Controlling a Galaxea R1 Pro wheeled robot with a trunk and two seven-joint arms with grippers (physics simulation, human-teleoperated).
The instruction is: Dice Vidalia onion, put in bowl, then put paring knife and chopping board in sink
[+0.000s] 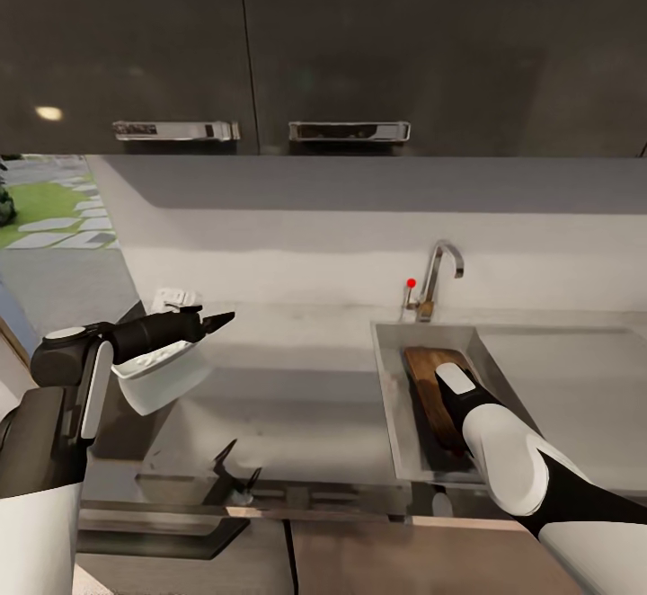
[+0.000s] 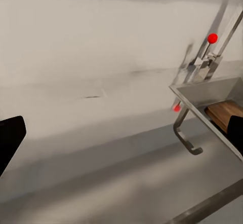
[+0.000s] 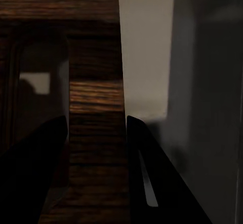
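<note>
Head view: much is hidden here. The right gripper (image 3: 96,148) is buried in the sink (image 1: 388,397), and it is masked from above by the white forearm, so its fingers cannot be made out in this view. The near end of the chopping board (image 1: 431,388) is covered by that same arm, and the board's far end is seen leaning in the basin. The paring knife, the onion and any diced pieces cannot be made out anywhere.

The room is taken in next: glossy dark cabinets (image 1: 243,38) with two chrome handles are seen overhead, a pale grey wall (image 1: 359,226) behind, and a smooth grey tabletop (image 1: 288,379) running below, with reflections of the arm caught at its front edge. A patch of green lawn is glimpsed at the far left.

The chrome tap (image 1: 440,276) with its red knob (image 1: 412,283) is seen at the sink's back edge. The white bowl (image 1: 157,375) is found at the left, partly covered by the left arm.

In the right wrist view, the two dark fingers are set on either side of the board's wooden edge, narrowly spread, with the handle slot just beside one of them. The left gripper (image 1: 216,319) is held above the tabletop beside the bowl, empty; how wide it stands cannot be told.
</note>
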